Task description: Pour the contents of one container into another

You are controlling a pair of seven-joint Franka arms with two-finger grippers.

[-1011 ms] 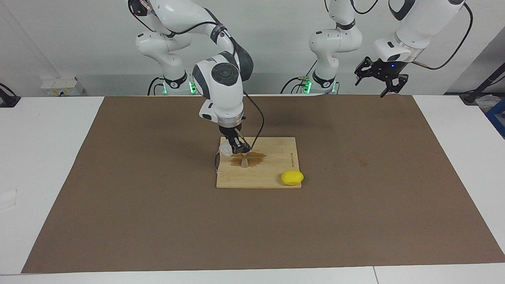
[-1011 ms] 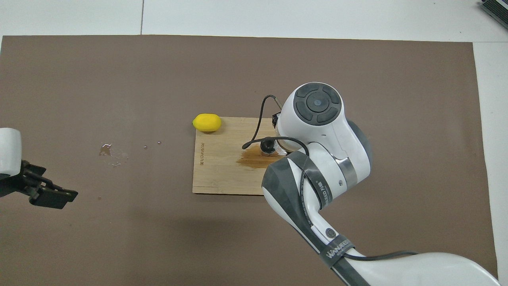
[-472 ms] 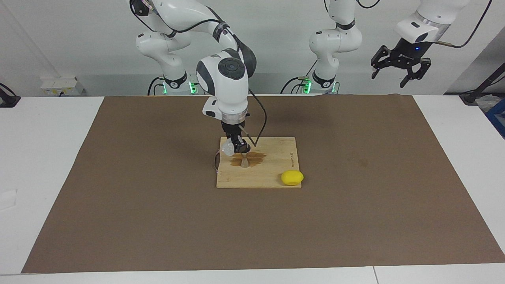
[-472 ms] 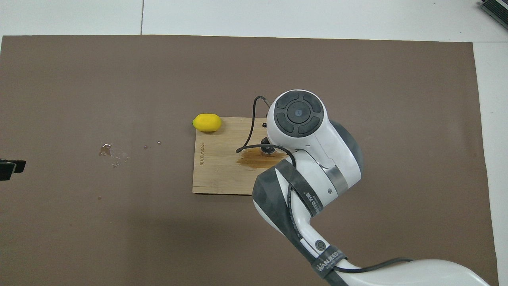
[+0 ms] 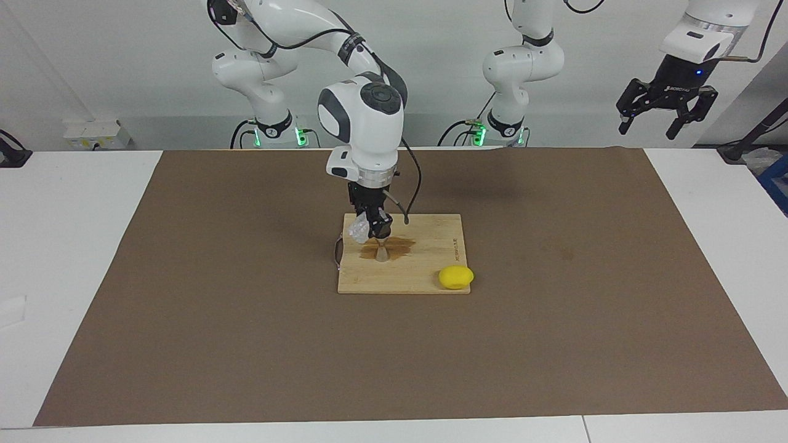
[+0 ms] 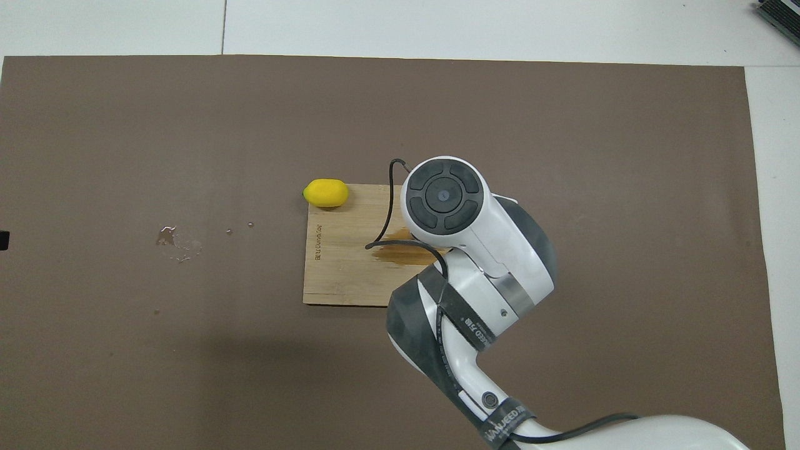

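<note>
My right gripper (image 5: 373, 230) hangs over the wooden board (image 5: 431, 277), shut on the small clear cup (image 5: 356, 231). The cup is tilted, with its mouth just above the steel jigger (image 5: 382, 253). The jigger stands upright on the board in a dark wet stain (image 5: 400, 245). In the overhead view the right arm's wrist (image 6: 444, 197) hides both the cup and the jigger. My left gripper (image 5: 667, 115) waits open, high in the air over the mat's corner at the left arm's end.
A yellow lemon (image 5: 456, 277) (image 6: 325, 192) lies at a corner of the board (image 6: 337, 275) farther from the robots, toward the left arm's end. Small drops of spilled water (image 6: 178, 240) sit on the brown mat (image 5: 246, 344).
The right wrist has swung more upright over the board, still holding the tilted cup above the jigger. The left gripper has risen and drawn outward, nearly leaving the overhead view.
</note>
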